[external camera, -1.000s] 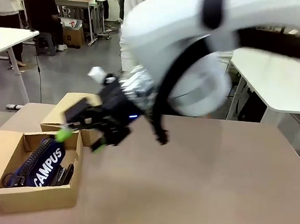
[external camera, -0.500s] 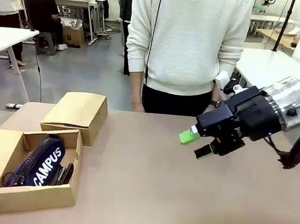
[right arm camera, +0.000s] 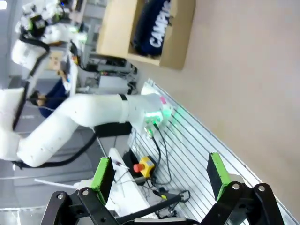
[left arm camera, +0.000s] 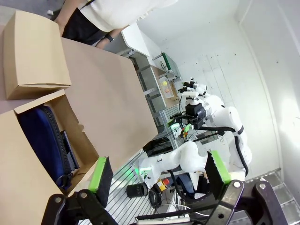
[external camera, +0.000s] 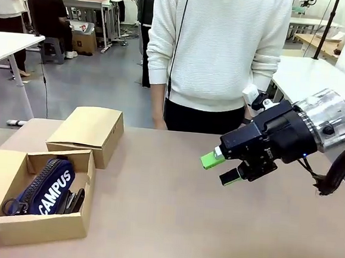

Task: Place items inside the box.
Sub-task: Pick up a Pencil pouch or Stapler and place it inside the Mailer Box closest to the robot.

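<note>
1. At the near left corner of the surface (external camera: 171,224): open box (external camera: 45,229), cardboard, flaps spread, mouth upward.
2. Inside the open box: navy pencil case (external camera: 47,188), lettered "CAMPUS", lying flat. Its long axis runs from the near-left corner toward the far-right corner. This piece counts as placed.
3. Same box, just beside the case on its right: dark item (external camera: 74,200), slim and black. Whether it is a stapler or a marker cannot be told.
4. Left tool (left arm camera: 159,171): jaws spread wide, nothing between the green pads. Its own camera looks over the open box from close by, so this arm is judged the nearer one to the box.
5. Mid-surface, right of centre: right tool (external camera: 221,169), raised above the surface, fingers parted and empty, pointing toward the robot's left. The open box lies well apart from it, to the left and nearer the robot. Any delivery from this arm would have to cross the middle.
6. Behind the open box, just beside it: closed box (external camera: 85,131), lid down.
7. Far side: person (external camera: 217,55) in a white sweater, standing at the surface edge with arms hanging down.
</note>
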`<state>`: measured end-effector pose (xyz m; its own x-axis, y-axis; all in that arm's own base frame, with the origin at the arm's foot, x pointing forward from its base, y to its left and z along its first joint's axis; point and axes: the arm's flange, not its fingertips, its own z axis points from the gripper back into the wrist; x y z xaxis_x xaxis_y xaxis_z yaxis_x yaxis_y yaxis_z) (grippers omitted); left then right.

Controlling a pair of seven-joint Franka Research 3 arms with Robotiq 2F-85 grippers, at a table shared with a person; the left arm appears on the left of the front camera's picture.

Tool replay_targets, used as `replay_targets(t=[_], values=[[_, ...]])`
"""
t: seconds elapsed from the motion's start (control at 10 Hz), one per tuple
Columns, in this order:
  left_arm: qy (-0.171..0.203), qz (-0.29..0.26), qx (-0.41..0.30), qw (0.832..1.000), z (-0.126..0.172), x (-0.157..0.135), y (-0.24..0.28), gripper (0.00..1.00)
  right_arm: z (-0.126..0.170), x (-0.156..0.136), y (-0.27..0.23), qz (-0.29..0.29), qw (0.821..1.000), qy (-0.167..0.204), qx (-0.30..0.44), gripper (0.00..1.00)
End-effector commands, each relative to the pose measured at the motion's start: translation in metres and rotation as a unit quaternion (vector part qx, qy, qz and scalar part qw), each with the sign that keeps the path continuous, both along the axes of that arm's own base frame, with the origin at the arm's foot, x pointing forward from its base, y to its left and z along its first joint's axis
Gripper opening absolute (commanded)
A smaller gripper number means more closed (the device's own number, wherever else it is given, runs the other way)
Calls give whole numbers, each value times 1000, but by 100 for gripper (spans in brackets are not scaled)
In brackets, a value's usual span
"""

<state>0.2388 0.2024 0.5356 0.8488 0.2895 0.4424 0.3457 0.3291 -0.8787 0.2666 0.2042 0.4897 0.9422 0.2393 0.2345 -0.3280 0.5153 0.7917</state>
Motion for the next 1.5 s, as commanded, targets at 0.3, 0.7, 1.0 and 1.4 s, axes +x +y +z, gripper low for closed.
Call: replay_targets(t=[0.3,0.7,1.0,1.4], values=[[-11,-4,0,1000,0,-2,0,100,52,95,-128,-49,991,58,107,100],[-11,-4,0,1000,0,-2,0,100,42,17,-267,23,964,202,169,100],[-11,-4,0,1000,0,-2,0,100,5,-31,-319,-55,958,195,205,100],[-11,-4,0,1000,0,-2,0,100,-9,-35,-333,-77,950,211,215,100]])
